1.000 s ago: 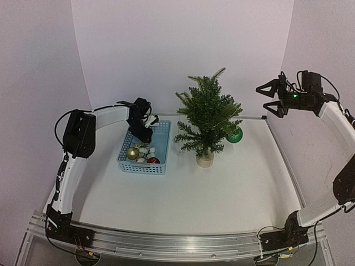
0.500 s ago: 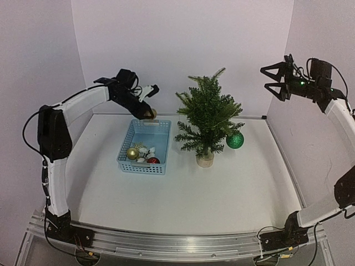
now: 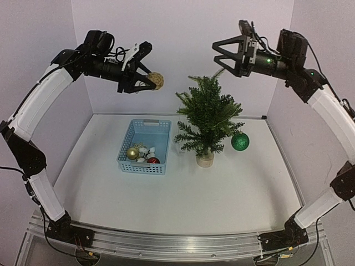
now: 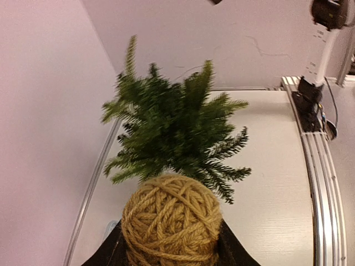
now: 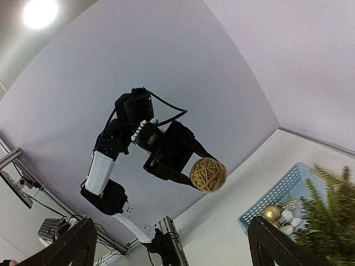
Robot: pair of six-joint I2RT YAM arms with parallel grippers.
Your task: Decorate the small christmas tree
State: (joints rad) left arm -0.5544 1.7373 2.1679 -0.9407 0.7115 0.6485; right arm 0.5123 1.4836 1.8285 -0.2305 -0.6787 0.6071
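The small christmas tree (image 3: 208,116) stands upright at mid-table, and a green glitter bauble (image 3: 240,142) hangs off its lower right branch. High in the air to the left of the treetop, my left gripper (image 3: 150,82) is shut on a tan twine ball (image 3: 157,81). In the left wrist view the ball (image 4: 172,219) fills the space between the dark fingers (image 4: 230,249), with the tree (image 4: 172,133) beyond it. My right gripper (image 3: 217,52) hovers open and empty just above and right of the treetop, facing the ball (image 5: 208,174).
A light blue basket (image 3: 161,133) sits left of the tree, holding a gold bauble (image 3: 132,152), a red bauble (image 3: 153,160) and small white ornaments. White walls close in the table at the back and on both sides.
My left arm has lifted the twine ball out of the basket, high up and toward the treetop. My right arm has swung up and left from the right wall to above the tree.
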